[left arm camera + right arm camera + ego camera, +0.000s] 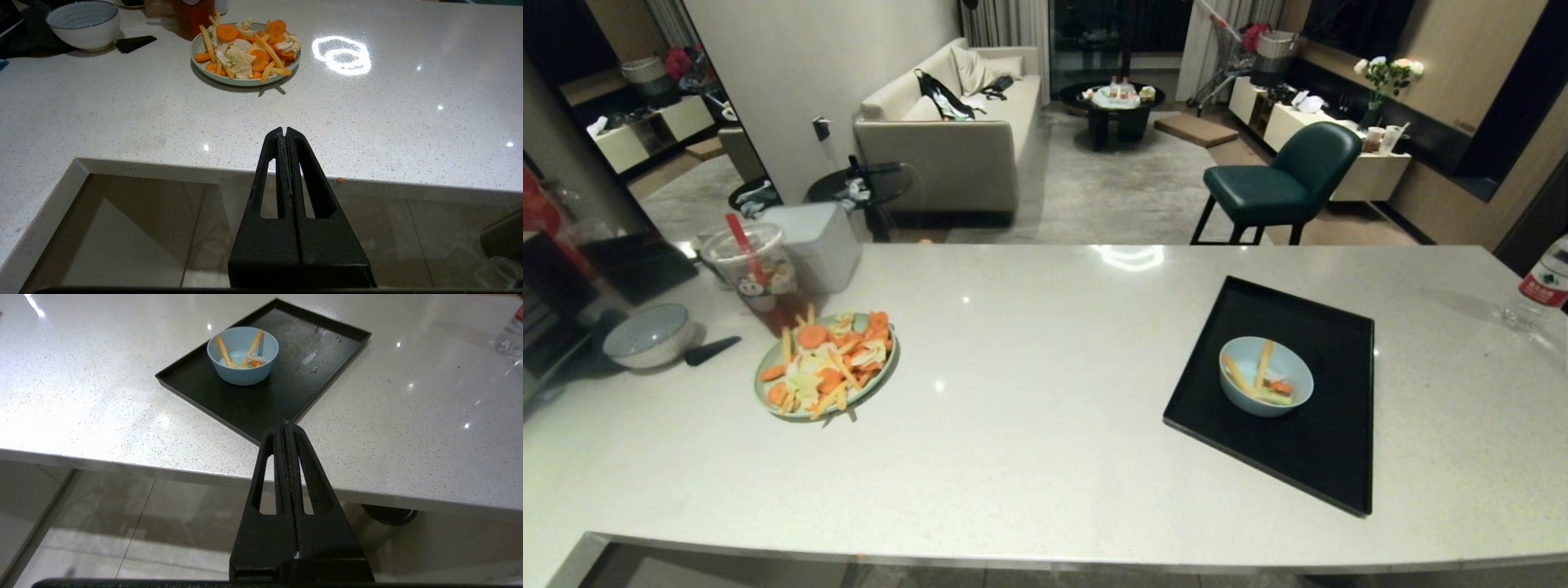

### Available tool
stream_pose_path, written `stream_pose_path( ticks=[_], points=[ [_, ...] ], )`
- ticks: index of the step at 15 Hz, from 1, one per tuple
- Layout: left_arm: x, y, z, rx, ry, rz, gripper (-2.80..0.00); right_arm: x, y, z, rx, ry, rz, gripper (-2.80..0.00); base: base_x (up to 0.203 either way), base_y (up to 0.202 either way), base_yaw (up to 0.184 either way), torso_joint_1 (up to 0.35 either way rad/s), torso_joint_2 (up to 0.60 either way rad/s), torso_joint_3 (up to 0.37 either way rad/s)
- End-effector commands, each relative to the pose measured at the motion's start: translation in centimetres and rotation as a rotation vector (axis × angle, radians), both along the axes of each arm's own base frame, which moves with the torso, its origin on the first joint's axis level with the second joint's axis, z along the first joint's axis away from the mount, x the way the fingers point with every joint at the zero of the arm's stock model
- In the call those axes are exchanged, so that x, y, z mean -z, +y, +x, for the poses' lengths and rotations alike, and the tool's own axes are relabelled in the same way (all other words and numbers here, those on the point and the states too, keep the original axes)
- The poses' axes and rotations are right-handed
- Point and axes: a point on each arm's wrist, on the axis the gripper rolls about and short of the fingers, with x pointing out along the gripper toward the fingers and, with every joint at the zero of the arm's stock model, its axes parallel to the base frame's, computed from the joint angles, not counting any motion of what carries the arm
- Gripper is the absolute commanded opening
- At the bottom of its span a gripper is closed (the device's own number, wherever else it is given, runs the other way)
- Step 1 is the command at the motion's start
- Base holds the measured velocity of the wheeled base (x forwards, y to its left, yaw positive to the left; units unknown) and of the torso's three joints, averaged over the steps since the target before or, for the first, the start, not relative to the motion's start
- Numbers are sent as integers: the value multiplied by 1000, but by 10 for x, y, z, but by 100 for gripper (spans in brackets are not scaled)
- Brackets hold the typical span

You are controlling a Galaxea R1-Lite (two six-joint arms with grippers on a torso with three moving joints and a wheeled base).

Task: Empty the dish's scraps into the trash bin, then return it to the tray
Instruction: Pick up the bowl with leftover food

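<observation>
**Bowl sits on the right-hand tray, ahead of the right gripper**

The counter (1045, 425) spans the head view, with neither arm in sight there. On its right side lies the tray (1331, 457), and the bowl (1266, 376) stands inside it, toward the left of the tray's middle, holding the scraps (1262, 377): a couple of yellow-orange sticks leaning on the wall and small bits at the bottom.

The right gripper (286, 424) hangs above counter height, short of the counter edge, jaws pressed together and empty. The bowl lies straight ahead of it and somewhat to the robot's left, across the tray's near corner. It is round, so no axis matters; the rim is likely the place to pinch. The right arm is clearly nearer.

The left gripper (284, 130), also closed and empty, faces the plate (245, 80) of vegetables, well apart from the tray.

Only the right wrist view shows a steel bin (382, 526) tucked under the counter edge; I cannot tell whether it is the one meant.
</observation>
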Motion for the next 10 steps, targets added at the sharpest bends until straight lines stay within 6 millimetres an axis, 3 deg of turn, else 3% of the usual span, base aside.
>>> stream_pose_path(
  ticks=[1, 5, 10],
  points=[
    [0, 0, 0, -1, 0, -1, -280, -26, 0, 28, 0, 148, 6, -280, 0, 0, 0, 0, 0, 0],
    [0, 0, 0, 0, 1, -1, -280, -67, 0, 95, 14, 359, 83, -280, 0, 0, 0, 0, 0, 0],
    [0, 0, 0, -1, 0, -1, -280, -87, 7, 218, 58, 626, 259, -280, 0, 0, 0, 0, 0, 0]
  ],
)
